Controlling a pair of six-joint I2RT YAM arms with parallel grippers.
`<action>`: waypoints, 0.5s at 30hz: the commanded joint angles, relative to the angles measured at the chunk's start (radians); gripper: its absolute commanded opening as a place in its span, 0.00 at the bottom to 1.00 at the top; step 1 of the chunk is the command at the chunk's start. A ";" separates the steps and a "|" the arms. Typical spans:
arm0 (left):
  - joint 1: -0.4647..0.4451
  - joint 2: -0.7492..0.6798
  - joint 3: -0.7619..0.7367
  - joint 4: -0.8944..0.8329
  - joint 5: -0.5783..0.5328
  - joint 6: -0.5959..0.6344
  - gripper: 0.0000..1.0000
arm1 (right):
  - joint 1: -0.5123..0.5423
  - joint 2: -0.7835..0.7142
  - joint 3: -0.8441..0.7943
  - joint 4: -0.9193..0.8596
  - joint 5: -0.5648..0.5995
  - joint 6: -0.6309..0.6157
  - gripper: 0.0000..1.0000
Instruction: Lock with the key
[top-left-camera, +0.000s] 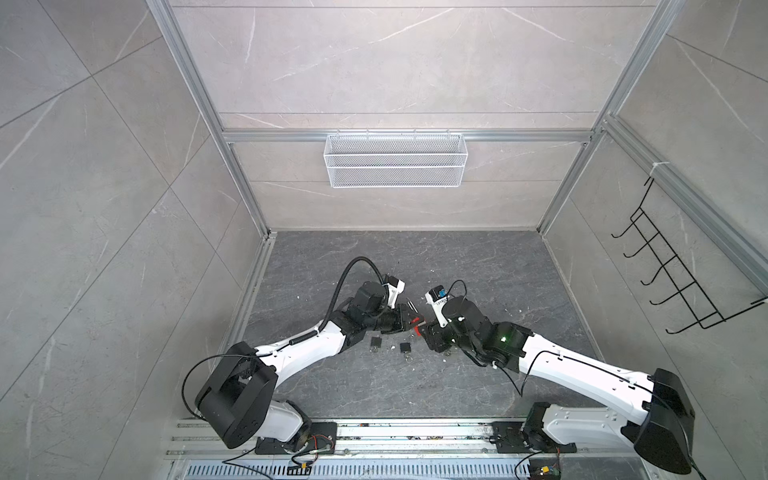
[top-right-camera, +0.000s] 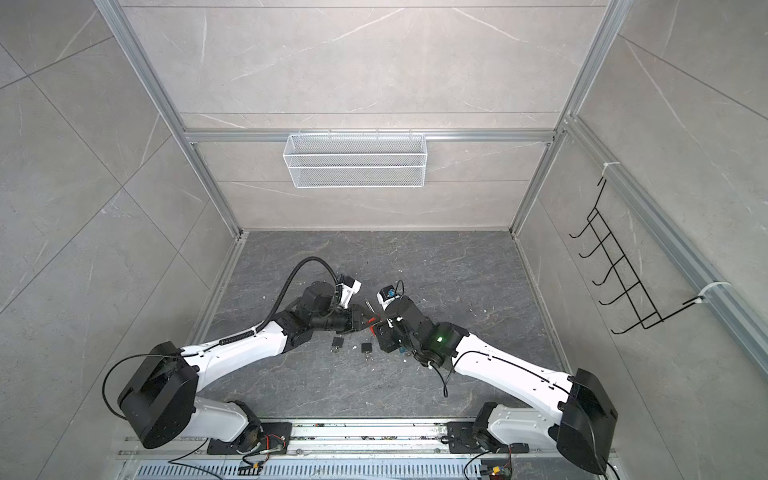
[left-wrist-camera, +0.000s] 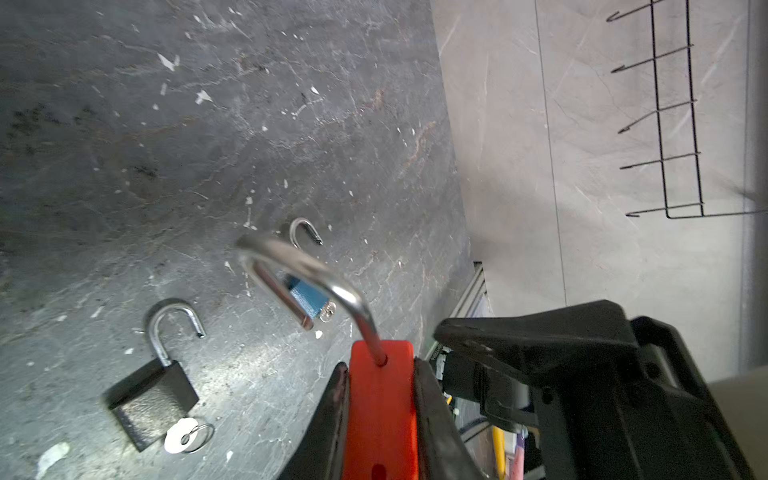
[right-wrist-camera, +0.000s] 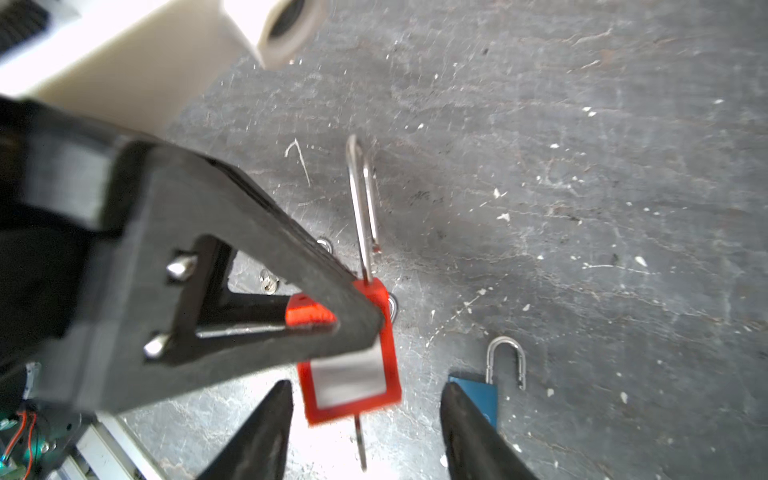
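Observation:
My left gripper (left-wrist-camera: 380, 366) is shut on a red padlock (left-wrist-camera: 381, 411), holding it above the floor. Its silver shackle (left-wrist-camera: 299, 262) is swung open, with one end free. In the right wrist view the red padlock (right-wrist-camera: 353, 384) shows a white label, and a thin key (right-wrist-camera: 360, 444) sticks out of its bottom. My right gripper (right-wrist-camera: 369, 385) is open, with a finger on each side of the key and touching neither it nor the lock. In both top views the two grippers meet at mid-floor around the red padlock (top-left-camera: 415, 321) (top-right-camera: 371, 320).
A black padlock (left-wrist-camera: 151, 399) with an open shackle and a ringed key lies on the floor, and a blue padlock (right-wrist-camera: 478, 395) lies close by. In a top view a second black padlock (top-left-camera: 405, 347) lies beside the first. A white wire basket (top-left-camera: 395, 160) and a black hook rack (top-left-camera: 665, 270) hang on the walls.

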 joint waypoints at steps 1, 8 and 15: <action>0.008 -0.026 -0.014 0.049 -0.059 -0.033 0.00 | -0.006 -0.084 -0.010 -0.027 0.048 0.043 0.63; 0.009 -0.089 -0.166 0.405 -0.234 -0.241 0.00 | -0.019 -0.196 -0.125 0.167 0.025 0.057 0.75; 0.008 -0.090 -0.159 0.490 -0.231 -0.265 0.00 | -0.091 -0.204 -0.054 0.054 -0.014 0.159 0.73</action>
